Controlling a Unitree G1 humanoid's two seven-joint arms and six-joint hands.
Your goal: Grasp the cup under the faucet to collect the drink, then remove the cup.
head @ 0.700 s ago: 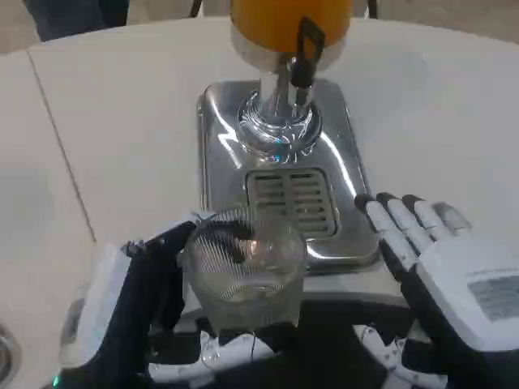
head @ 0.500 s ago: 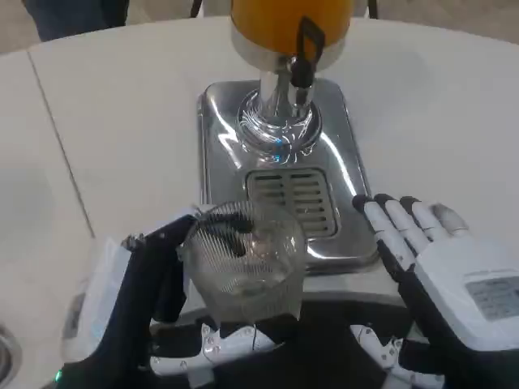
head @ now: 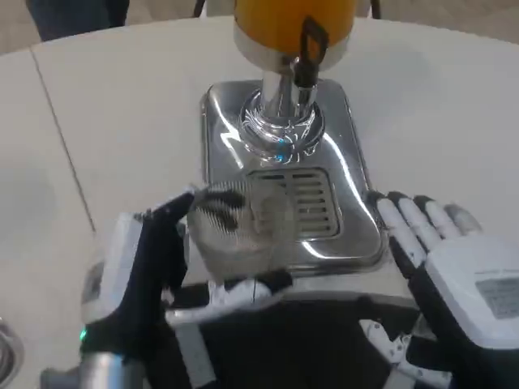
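A clear ribbed glass cup (head: 239, 231) is blurred with motion at the front left of the chrome drip tray (head: 357, 194). My left hand (head: 154, 275) grips the cup, with fingers behind it and the thumb in front below. The cup looks empty and sits short of the grille (head: 304, 203). Above stands the dispenser with its orange tank (head: 280, 20) and a black faucet lever (head: 308, 49) on a chrome column (head: 280, 113). My right hand (head: 454, 275) rests at the tray's front right corner, fingers stretched out and apart, holding nothing.
The dispenser base stands on a white round table (head: 122, 105) with a seam running down its left side. A dark edge of my own body fills the bottom middle. Bare tabletop lies on both sides of the tray.
My left hand has carried the cup forward, onto the front left of the tray. The right hand has barely moved. The picture has shifted a little.
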